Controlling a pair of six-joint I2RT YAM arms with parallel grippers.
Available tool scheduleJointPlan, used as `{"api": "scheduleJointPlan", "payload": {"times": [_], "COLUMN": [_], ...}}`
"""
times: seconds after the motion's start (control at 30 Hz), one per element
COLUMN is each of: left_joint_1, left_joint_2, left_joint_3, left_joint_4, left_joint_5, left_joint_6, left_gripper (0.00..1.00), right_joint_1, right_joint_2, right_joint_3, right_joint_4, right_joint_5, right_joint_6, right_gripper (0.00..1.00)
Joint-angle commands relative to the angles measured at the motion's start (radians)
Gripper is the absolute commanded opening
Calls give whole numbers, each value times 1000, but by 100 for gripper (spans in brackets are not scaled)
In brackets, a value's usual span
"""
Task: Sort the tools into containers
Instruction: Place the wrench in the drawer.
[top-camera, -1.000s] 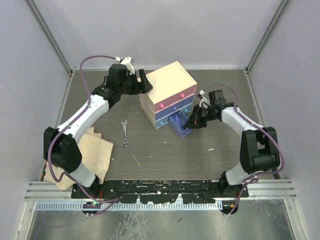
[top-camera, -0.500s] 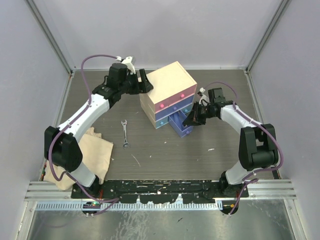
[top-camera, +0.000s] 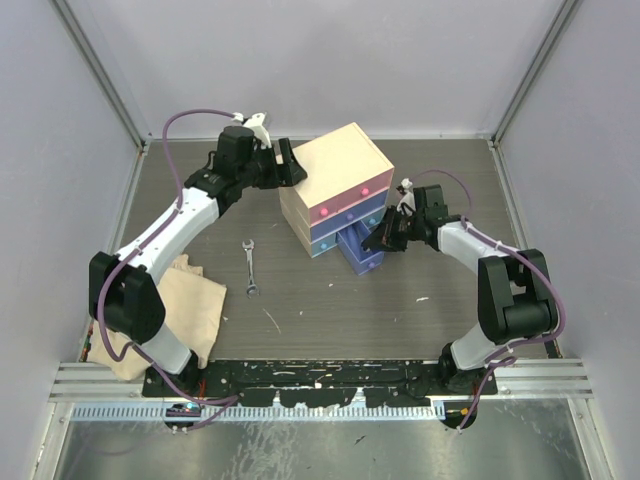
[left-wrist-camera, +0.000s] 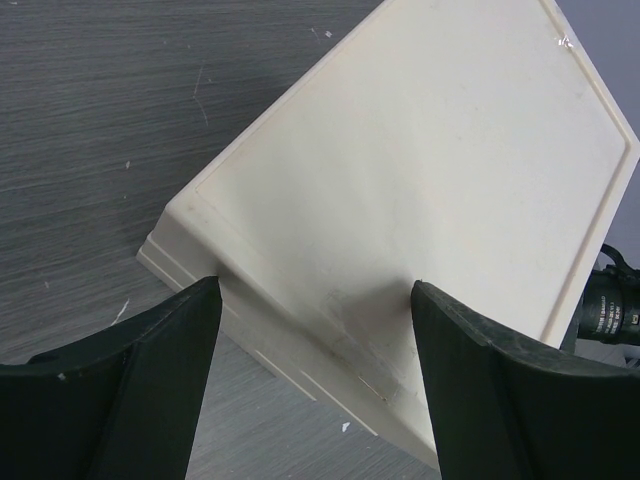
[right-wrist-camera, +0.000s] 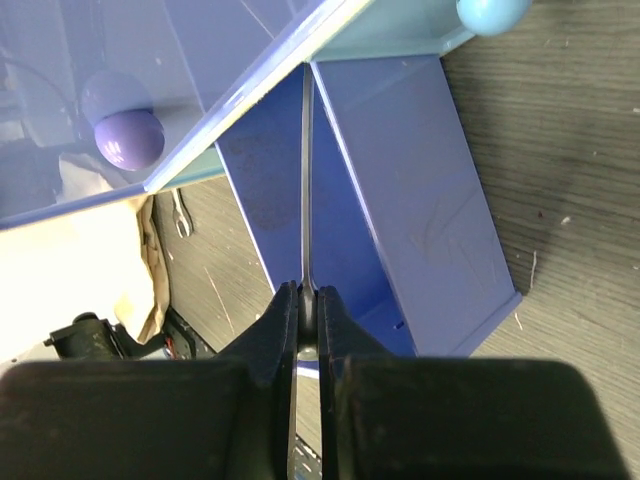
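Note:
The cream chest (top-camera: 335, 170) stands mid-table with pink, purple and blue drawers. One blue drawer (top-camera: 361, 251) is pulled out toward the front. My right gripper (top-camera: 384, 238) is shut on a thin silver wrench (right-wrist-camera: 303, 180), seen edge-on, held over the open blue drawer (right-wrist-camera: 400, 200). A second silver wrench (top-camera: 249, 266) lies on the table left of the chest; it also shows in the right wrist view (right-wrist-camera: 181, 213). My left gripper (top-camera: 291, 164) is open, its fingers (left-wrist-camera: 150, 380) straddling the chest's back left edge (left-wrist-camera: 430, 190). Other tools are out of view.
A beige cloth (top-camera: 190, 305) lies at the front left by the left arm's base. A thin pale stick (top-camera: 271, 320) lies in front of the wrench. A purple knob (right-wrist-camera: 128, 140) and a light blue knob (right-wrist-camera: 490, 12) show in the right wrist view.
My right gripper has shifted slightly left toward the open drawer with the wrench in it. The left arm has barely moved.

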Motion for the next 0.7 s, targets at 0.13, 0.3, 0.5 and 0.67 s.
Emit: {"api": "scheduleJointPlan", "payload": {"times": [0.13,0.3,0.5,0.67], "left_joint_1": [3,3,3,2], "left_joint_2": [14,2,-28,-39], "left_joint_3": [24,18,9,-2], "left_joint_4": [-51,-61,-52,-44], "left_joint_5": [9,-5,-18,-17], "left_joint_6": [36,43,55,56], "left_gripper": [76,76,78,79], "right_joint_1": [5,7,6,7], "right_joint_2": [-47,-72,-100,-150], "right_joint_3": [10,13,21,22], "right_joint_4": [136,107,67,18], "right_joint_5": [104,137,147,174], "right_joint_6": [41,17,-8,-45], "right_gripper": [18,25,34,37]}}
